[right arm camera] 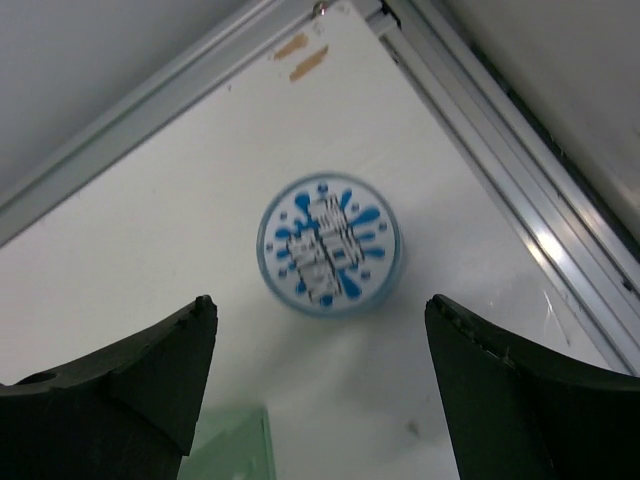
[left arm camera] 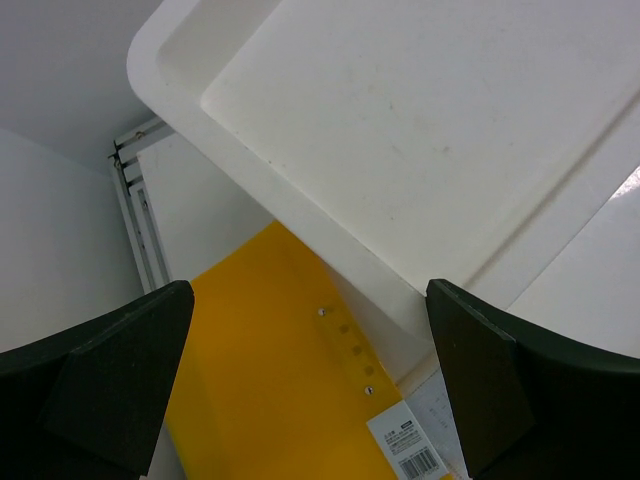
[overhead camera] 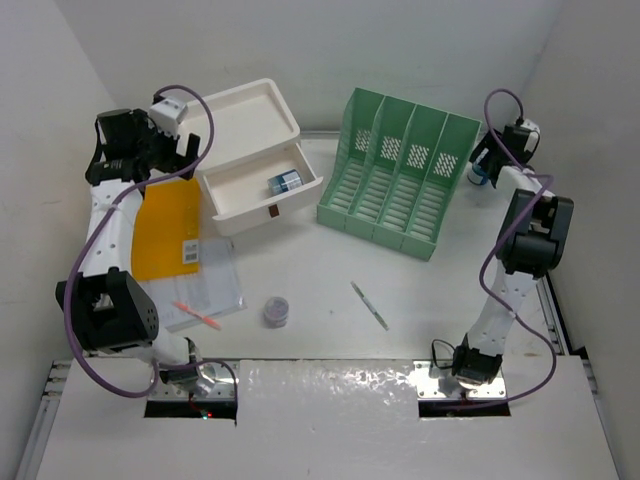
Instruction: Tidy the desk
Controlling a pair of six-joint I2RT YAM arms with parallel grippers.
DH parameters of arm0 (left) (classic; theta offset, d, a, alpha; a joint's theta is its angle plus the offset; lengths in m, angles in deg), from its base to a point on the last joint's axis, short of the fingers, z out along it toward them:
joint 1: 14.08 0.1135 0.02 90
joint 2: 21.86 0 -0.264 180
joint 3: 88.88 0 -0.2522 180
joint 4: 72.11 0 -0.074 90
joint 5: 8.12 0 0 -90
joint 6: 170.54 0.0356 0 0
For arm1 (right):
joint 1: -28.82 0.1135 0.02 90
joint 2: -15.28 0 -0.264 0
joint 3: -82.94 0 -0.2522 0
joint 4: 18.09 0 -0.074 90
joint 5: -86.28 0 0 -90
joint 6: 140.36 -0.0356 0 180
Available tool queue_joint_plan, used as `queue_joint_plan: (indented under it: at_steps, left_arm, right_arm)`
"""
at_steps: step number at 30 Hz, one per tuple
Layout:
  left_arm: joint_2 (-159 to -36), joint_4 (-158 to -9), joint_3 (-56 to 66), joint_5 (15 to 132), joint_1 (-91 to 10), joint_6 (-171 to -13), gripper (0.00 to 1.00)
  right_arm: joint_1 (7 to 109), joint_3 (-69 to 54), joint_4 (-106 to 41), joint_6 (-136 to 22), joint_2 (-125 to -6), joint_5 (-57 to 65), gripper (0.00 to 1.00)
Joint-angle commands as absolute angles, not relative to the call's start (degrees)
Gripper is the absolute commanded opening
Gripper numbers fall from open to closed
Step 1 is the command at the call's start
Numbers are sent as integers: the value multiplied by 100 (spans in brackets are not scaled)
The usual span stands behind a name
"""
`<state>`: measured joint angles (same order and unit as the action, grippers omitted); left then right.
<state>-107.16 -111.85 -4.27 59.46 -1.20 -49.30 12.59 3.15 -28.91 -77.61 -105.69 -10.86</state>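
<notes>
The left gripper (left arm camera: 308, 300) is hanging with its jaws spread wide and nothing between them. It is sitting in the upper left of the top view, above the place where the yellow folder (left arm camera: 270, 380) is lying beside the white drawer box (left arm camera: 420, 130). The right gripper (right arm camera: 318, 308) is likewise gaping open and empty in the upper right of the top view. It is hovering over a round blue-and-white tub (right arm camera: 329, 245), which is sitting in the far right corner of the desk (overhead camera: 330, 250), near the green file rack (overhead camera: 400, 170). The desk is filling the middle of the top view. On it, a drawer (overhead camera: 262, 190) of the box is standing pulled out with a small blue box (overhead camera: 285, 182) inside. Lower in the frame, a purple-lidded jar (overhead camera: 277, 311) and a pen (overhead camera: 370, 305) are lying apart, and a pink pen (overhead camera: 198, 314) is resting on a clear sleeve of papers (overhead camera: 215, 280).
</notes>
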Motion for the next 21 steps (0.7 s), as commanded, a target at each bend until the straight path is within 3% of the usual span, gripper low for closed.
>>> queue_joint_plan:
  at_steps: [1, 9, 12, 13, 14, 16, 17, 21]
  left_arm:
    - [-10816, -11382, -675, 6569, -20, -4846, 100]
    - [-10852, -11567, -754, 6843, -11, -4829, 100]
    - [-10922, -11610, -842, 6896, -11, -4873, 100]
    - [-10957, -11628, -869, 6887, -11, -4890, 100]
    - [-10975, -11663, -930, 6878, -19, -4899, 100]
    - [-11019, -11698, -974, 6826, -11, -4926, 100]
    - [-11028, -11716, -983, 6808, -11, -4934, 100]
    - [-11019, -11804, -1009, 6624, -19, -4917, 100]
  right_arm:
    - [1265, 924, -2571, -7691, -10994, -1268, 82]
    - [1309, 1874, -2588, -7322, -12024, -1330, 81]
    - [1309, 1777, -2456, -7330, -12139, -1655, 73]
    - [1309, 1734, -2439, -7321, -12139, -1725, 70]
    - [1309, 1577, -2351, -7287, -12087, -1787, 57]
    - [1309, 1287, -2054, -7225, -11938, -1954, 44]
    - [1309, 893, -1930, -7216, -11702, -2007, 30]
    - [1318, -190, -1191, -7076, -10945, -2183, 4]
